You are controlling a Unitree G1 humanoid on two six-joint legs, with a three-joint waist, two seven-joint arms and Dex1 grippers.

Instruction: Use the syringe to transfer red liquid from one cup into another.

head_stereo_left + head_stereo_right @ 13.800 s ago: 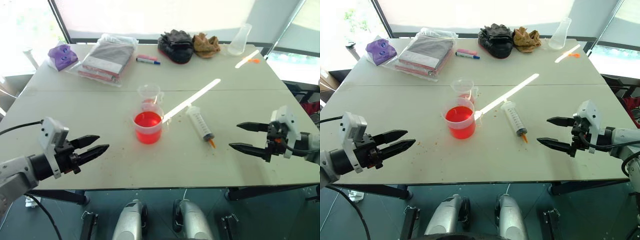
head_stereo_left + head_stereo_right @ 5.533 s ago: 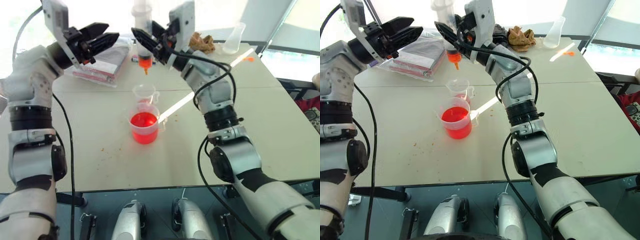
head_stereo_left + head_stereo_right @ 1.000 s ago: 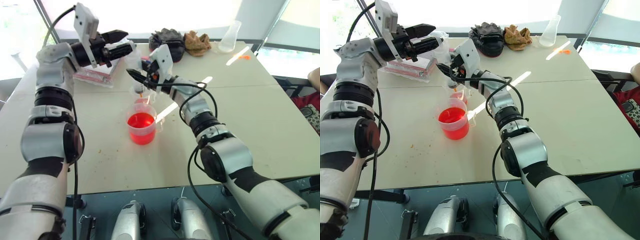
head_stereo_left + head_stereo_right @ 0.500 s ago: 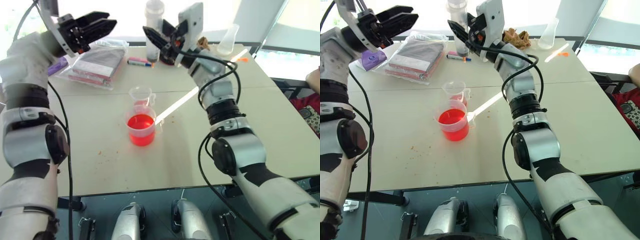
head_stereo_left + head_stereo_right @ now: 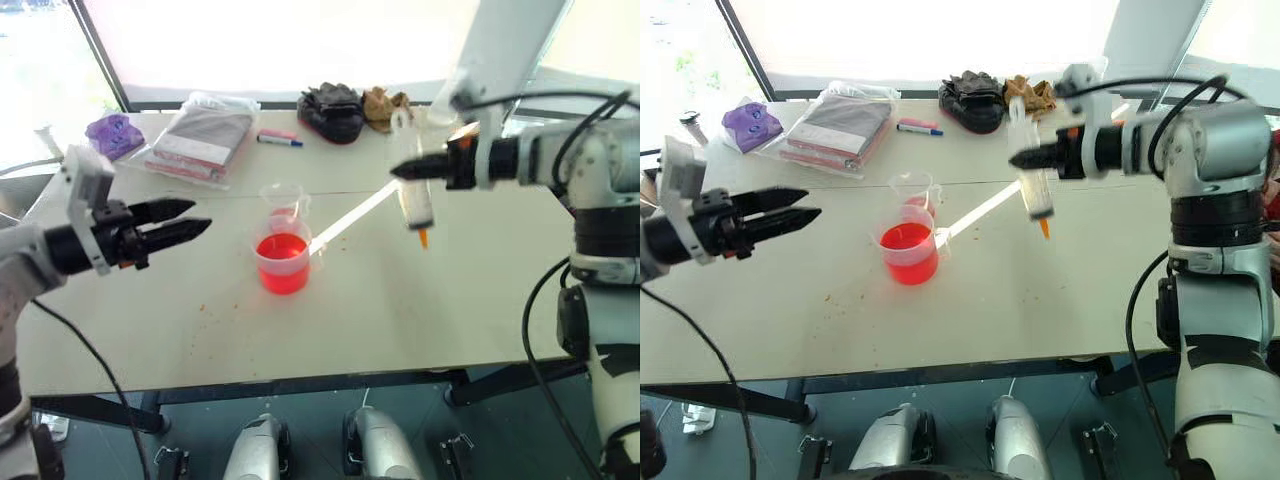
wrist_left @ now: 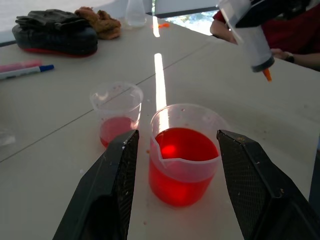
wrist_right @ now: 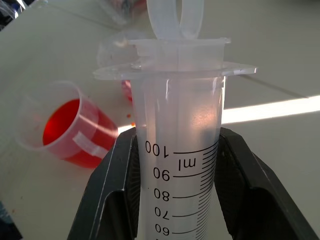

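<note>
The syringe (image 5: 413,200) hangs in the air, orange tip down, over the table to the right of the cups. My right gripper (image 5: 405,172) is shut on its barrel near the top, and the scale marks (image 7: 177,165) show between the black fingers (image 7: 117,175). The larger cup (image 5: 283,262) holds red liquid (image 6: 182,142). Just behind it stands the smaller cup (image 5: 282,200), with a little red at its bottom (image 6: 114,129). My left gripper (image 5: 200,215) is open and hovers left of the cups, pointing at them.
Along the far edge lie a blue-capped marker (image 5: 277,138), a bagged packet (image 5: 200,135), a purple item (image 5: 112,132), black gloves (image 5: 330,105) and a brown cloth (image 5: 380,100). A flask (image 6: 135,12) stands far back. A person in red (image 6: 300,45) is beyond the table's right side.
Both arms came down from high over the far side. The right gripper carried the syringe right and down. The left gripper drew back and lower, left of the cups.
</note>
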